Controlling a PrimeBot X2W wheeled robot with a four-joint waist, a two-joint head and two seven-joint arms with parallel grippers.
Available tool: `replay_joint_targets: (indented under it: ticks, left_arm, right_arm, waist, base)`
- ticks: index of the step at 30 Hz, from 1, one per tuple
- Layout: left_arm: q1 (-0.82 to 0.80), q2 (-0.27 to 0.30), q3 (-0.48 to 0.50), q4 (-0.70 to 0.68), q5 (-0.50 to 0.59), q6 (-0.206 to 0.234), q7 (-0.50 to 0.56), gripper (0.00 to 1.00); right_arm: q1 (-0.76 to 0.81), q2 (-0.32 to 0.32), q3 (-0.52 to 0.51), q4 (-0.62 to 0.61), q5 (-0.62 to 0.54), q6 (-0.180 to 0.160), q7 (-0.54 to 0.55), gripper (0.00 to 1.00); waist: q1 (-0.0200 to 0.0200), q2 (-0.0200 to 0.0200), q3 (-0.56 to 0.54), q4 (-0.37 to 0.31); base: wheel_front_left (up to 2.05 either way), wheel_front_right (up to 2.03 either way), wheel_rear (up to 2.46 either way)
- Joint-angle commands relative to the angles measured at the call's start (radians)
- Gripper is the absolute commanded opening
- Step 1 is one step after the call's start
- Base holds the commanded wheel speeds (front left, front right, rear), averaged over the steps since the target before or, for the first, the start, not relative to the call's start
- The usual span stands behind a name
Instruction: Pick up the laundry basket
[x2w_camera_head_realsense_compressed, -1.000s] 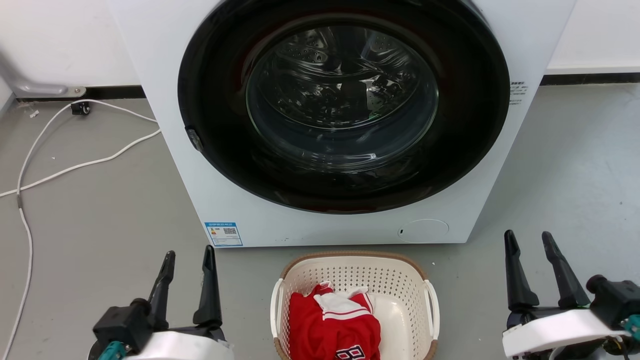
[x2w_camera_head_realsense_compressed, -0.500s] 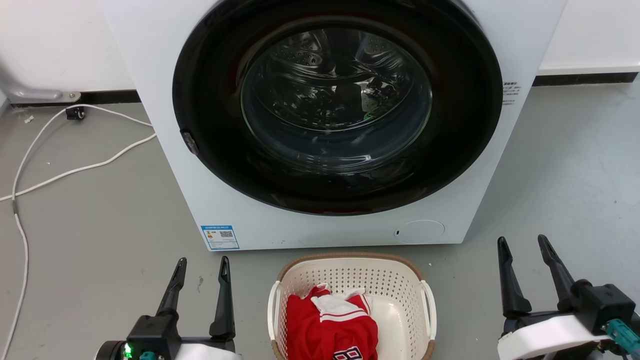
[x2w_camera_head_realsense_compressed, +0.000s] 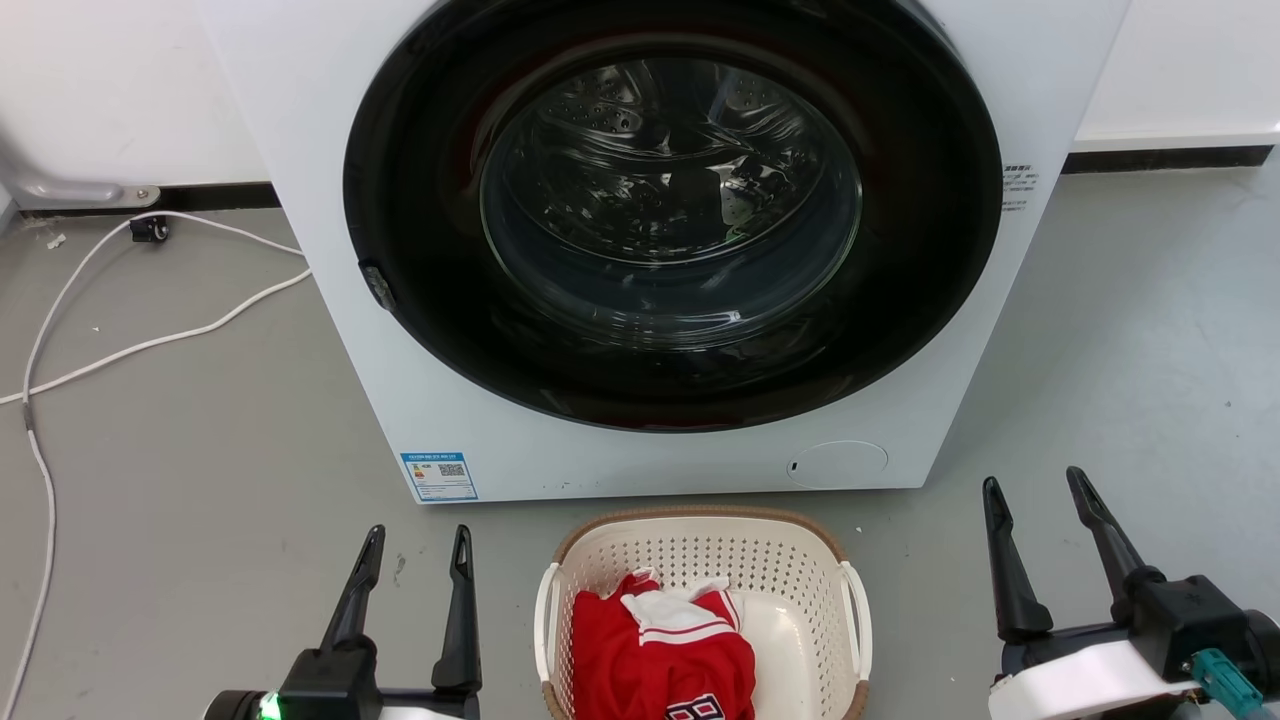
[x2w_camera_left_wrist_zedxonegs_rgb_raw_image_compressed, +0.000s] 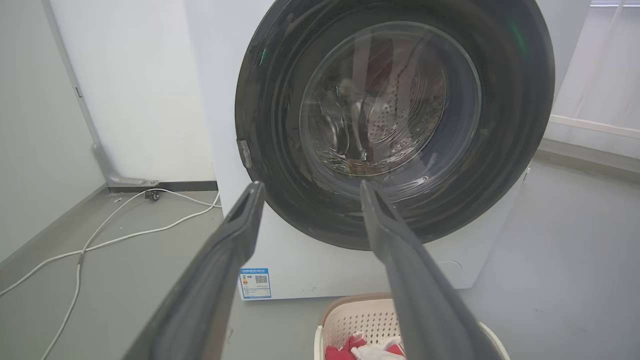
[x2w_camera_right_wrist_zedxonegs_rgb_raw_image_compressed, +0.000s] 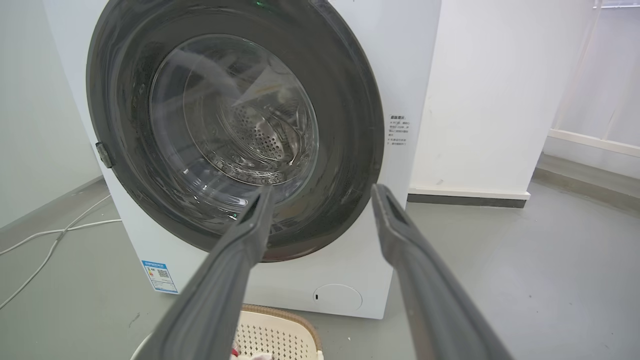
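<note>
The laundry basket, cream-white and perforated with a tan rim, stands on the grey floor just in front of the washing machine, at the bottom middle of the head view. A red and white jersey lies inside it. My left gripper is open to the left of the basket, clear of its white handle. On the basket's right my right gripper is open and farther from it. The basket's far rim peeks between the left fingers, and its rim also shows low in the right wrist view.
The white washing machine with its shut dark round door stands right behind the basket. A white cable runs over the floor at the left. A white wall lies to the machine's right, with open grey floor beside it.
The left gripper has moved right, closer to the basket's left side. The right gripper has shifted slightly left. The camera has barely moved, so the machine looks nearly the same.
</note>
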Motion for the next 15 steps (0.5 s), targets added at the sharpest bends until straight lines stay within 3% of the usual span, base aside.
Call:
replay_joint_targets:
  ticks: [1, 15]
  left_arm:
    - [0.011, -0.002, 0.004, -0.003, 0.023, -0.008, -0.009, 1.0]
    - [0.042, -0.047, 0.062, -0.008, 0.125, -0.089, -0.034, 1.0]
  right_arm:
    - [0.011, -0.002, 0.0, -0.007, -0.016, 0.0, -0.009, 1.0]
    - [0.022, -0.002, -0.009, 0.011, -0.083, 0.0, -0.034, 1.0]
  waist:
    - [0.0, 0.0, 0.0, 0.0]
    - [0.0, 0.0, 0.003, -0.002]
  base:
    - [0.0, 0.0, 0.0]
    - [0.0, 0.0, 0.0]
